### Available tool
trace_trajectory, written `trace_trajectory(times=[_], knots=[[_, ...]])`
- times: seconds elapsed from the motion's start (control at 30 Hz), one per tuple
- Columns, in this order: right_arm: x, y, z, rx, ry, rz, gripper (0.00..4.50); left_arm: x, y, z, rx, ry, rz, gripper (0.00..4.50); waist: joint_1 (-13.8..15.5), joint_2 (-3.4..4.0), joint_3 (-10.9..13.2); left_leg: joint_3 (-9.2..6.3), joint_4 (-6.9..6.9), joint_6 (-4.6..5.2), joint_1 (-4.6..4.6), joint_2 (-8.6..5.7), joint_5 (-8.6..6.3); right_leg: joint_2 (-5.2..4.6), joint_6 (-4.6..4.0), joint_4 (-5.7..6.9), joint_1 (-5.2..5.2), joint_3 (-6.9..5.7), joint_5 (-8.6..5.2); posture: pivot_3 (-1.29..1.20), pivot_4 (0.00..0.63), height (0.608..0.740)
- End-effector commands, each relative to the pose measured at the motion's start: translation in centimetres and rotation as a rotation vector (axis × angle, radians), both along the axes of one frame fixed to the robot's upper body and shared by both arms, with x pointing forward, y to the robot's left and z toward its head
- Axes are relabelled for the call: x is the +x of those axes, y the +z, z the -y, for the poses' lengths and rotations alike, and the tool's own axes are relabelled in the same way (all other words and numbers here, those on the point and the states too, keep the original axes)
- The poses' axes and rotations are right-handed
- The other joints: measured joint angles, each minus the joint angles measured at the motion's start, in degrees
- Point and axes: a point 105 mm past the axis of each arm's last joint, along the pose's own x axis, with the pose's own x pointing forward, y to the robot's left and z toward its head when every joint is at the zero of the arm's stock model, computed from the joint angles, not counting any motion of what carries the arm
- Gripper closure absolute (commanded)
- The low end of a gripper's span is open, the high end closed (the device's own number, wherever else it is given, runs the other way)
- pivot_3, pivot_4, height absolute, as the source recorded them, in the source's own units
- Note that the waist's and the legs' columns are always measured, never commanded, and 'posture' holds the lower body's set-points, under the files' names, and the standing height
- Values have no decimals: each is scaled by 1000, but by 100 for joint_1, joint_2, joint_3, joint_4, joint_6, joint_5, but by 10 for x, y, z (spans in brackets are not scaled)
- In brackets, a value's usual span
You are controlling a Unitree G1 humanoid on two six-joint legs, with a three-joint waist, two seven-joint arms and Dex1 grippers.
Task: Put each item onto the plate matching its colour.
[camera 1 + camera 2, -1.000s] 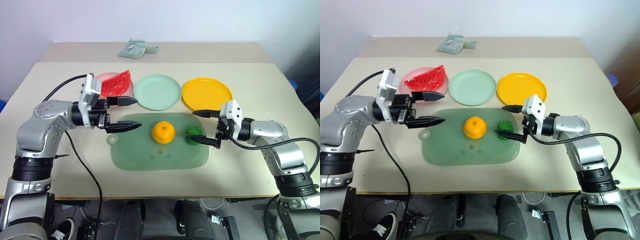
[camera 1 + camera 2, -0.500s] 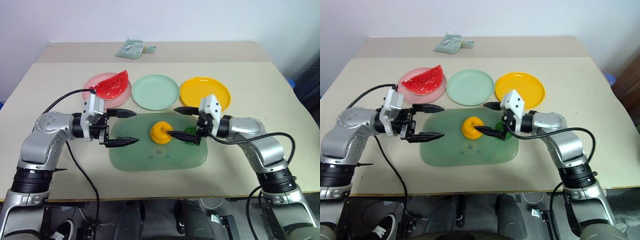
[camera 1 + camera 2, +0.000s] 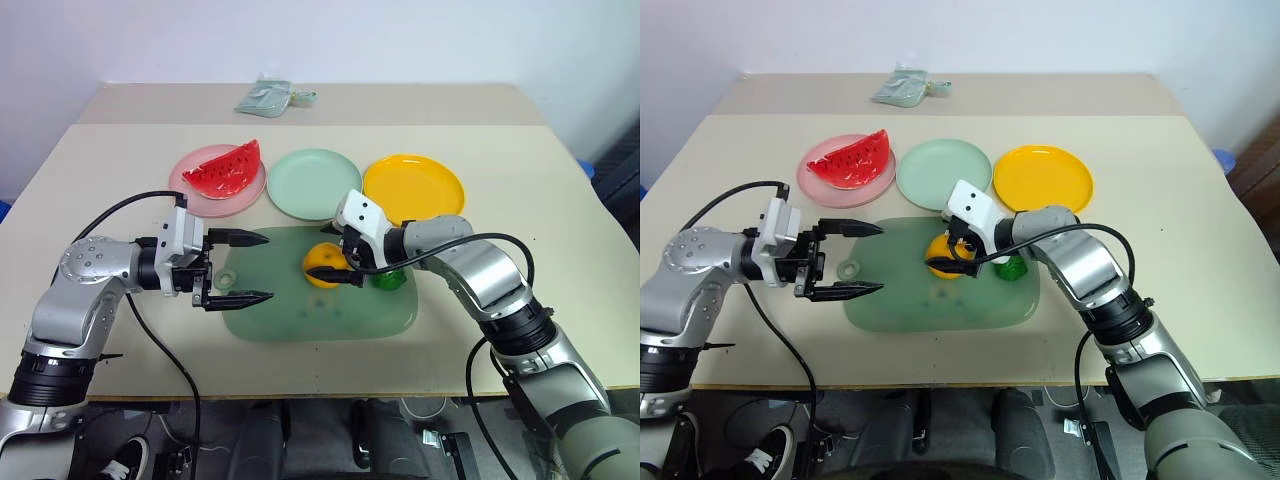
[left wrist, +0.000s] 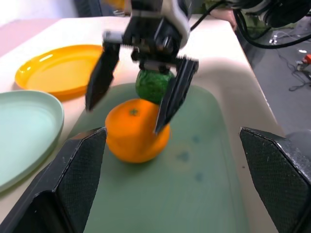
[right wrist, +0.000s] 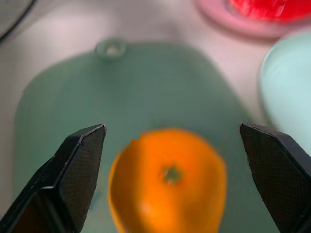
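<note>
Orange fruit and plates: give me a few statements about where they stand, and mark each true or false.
1. The orange fruit lies on the cutting board. True.
2. The watermelon wedge sits on the mint green plate. False: it rests on the pink plate.
3. The right end effector has open fingers on either side of the orange fruit. True.
4. The yellow-orange plate holds the dark-green vegetable. False: the vegetable is on the cutting board.
5. The left end effector holds the orange fruit. False: it is open, apart from it.

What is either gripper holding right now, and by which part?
Nothing is held. The right gripper is open, its fingers straddling the orange fruit on the cutting board without closing. The left gripper is open and empty.
</note>
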Motion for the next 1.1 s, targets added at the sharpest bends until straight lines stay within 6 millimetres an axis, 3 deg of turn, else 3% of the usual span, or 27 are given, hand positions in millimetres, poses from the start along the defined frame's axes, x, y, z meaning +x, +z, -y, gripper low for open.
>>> trace_trajectory(times=[0.03,0.23,0.37,0.5,0.67,0.73,0.87,0.97,1.1], knots=[[-1,10,-2,-13,21,18,0,-3,10,2,-22,-1,43,58,1,0,0,0,0,0,0,0,0,0,0,0,0,0,0,0,150,737],[5,-1,1,-68,1,14,0,-3,11,7,-35,-4,40,58,0,0,0,0,0,0,0,0,0,0,0,0,0,0,0,0,150,737],[6,-6,3,-90,-1,9,1222,-2,11,9,-44,-6,43,0,0,0,0,0,0,0,0,0,0,0,0,0,0,0,0,0,150,737],[9,-4,5,-101,-8,52,1404,-2,12,9,-50,-7,45,0,4,0,0,0,0,0,0,0,0,0,0,0,0,0,0,0,150,737],[1,47,-8,163,40,54,1404,0,17,8,-87,0,42,0,-3,0,0,0,-1,0,0,0,0,1,0,0,-1,0,0,0,150,737],[29,74,12,245,-92,170,1404,13,19,4,-107,63,22,0,8,0,0,0,-1,0,-1,0,0,1,1,0,-1,0,0,0,150,737],[80,77,61,181,-405,303,1404,34,15,5,-132,173,10,0,24,-2,-2,-1,1,0,1,-3,0,-1,1,-4,5,-1,2,0,150,737],[102,82,86,167,-556,376,1404,38,13,11,-150,198,19,0,-2,-2,-2,3,-1,3,-3,-4,-2,-3,2,-9,3,0,1,0,150,737],[118,72,110,136,-673,401,1404,38,5,18,-175,209,1,0,-106,2,1,5,-16,3,-6,-2,-2,0,1,-7,-11,1,1,0,150,737]])
